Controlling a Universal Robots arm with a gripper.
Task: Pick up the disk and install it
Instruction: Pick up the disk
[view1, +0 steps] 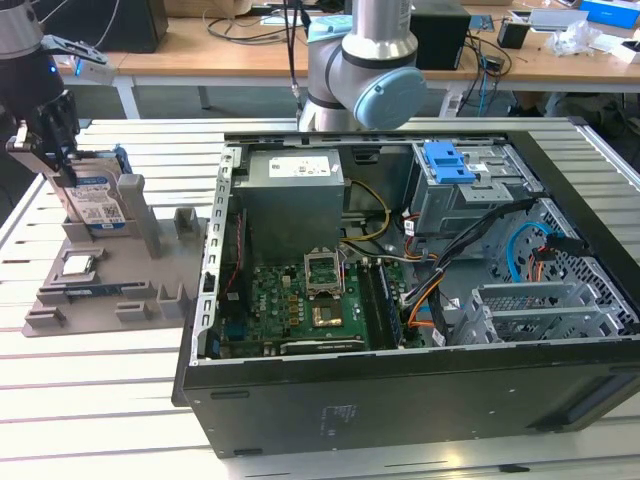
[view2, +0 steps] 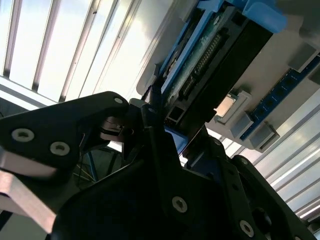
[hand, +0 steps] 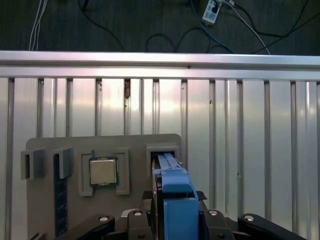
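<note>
1. Start at your gripper (view1: 66, 160). It sits down over the top edge of the disk (view1: 100, 205), with the gripper body straddling the blue caddy. Honestly, I can't tell whether it's clamped on or just sitting loosely around it, so don't take a grip for granted.
2. The disk is directly below the gripper, not off to a side. It stands upright on its edge with the labelled face turned outward. In the first wrist view its thin blue edge (hand: 172, 197) runs straight away from the gripper and down into the slot.
3. That lineup is the bit that matters. The flat faces look parallel to the gripper's sides, so my guess is you're square on it rather than skewed.
4. Just below that, the disk's lower edge sits in a slot of the grey holder tray (view1: 150, 290). To me it looks seated there and not lifted, so I'd say the only free way out is straight back up toward the gripper.
5. Near the gripper, on the same tray, lies the small CPU chip (view1: 80, 264) in its own pocket, apart from the disk.
6. Well apart from the gripper is the open computer case (view1: 400, 400), with the drive cage (view1: 470, 200) at its far side.
</note>
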